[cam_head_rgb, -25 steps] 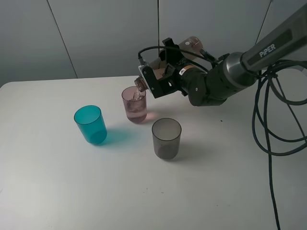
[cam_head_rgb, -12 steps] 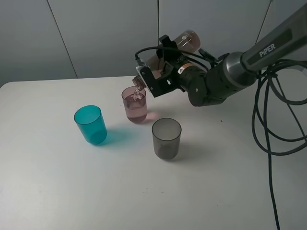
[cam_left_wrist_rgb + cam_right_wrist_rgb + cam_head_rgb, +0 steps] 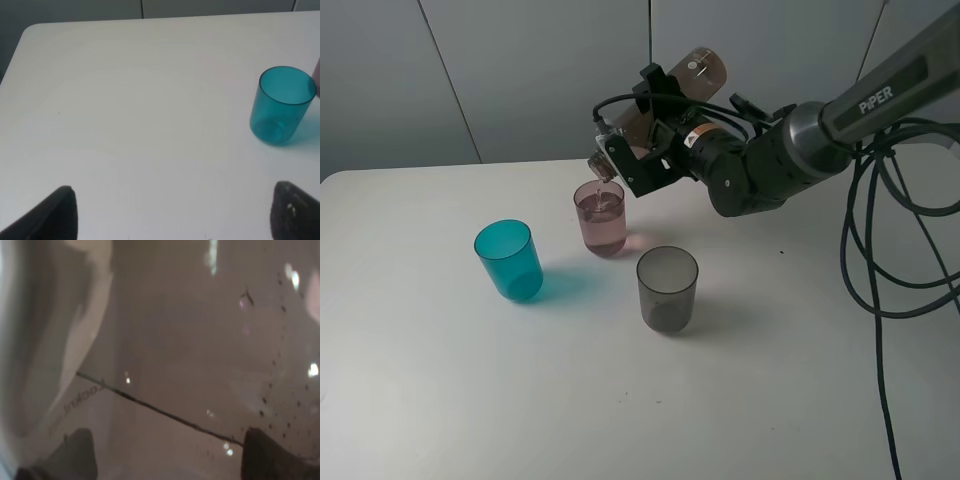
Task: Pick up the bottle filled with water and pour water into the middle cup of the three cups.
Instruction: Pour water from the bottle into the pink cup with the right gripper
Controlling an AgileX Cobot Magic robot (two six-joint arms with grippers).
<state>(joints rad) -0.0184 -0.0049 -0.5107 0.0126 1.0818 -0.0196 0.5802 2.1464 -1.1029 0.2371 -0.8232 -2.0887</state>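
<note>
My right gripper (image 3: 645, 135) is shut on the brownish-grey bottle (image 3: 670, 95), which is tipped steeply with its base up and its neck down, just above the rim of the middle pink cup (image 3: 601, 219). The pink cup holds water. The teal cup (image 3: 508, 260) stands to its left and the smoky grey cup (image 3: 667, 289) to its front right. The bottle's wall (image 3: 165, 355) fills the right wrist view, with droplets on it. My left gripper (image 3: 170, 220) is open, low over the table, with the teal cup (image 3: 282, 105) far ahead of it.
The white table (image 3: 470, 400) carries only the three cups. Black cables (image 3: 880, 250) hang at the right beside the right arm. A grey wall stands behind the table's far edge.
The right gripper has tipped the bottle further, its base rising higher and its neck lifting slightly above the pink cup. The water level in the pink cup has gone up. The cups have not moved.
</note>
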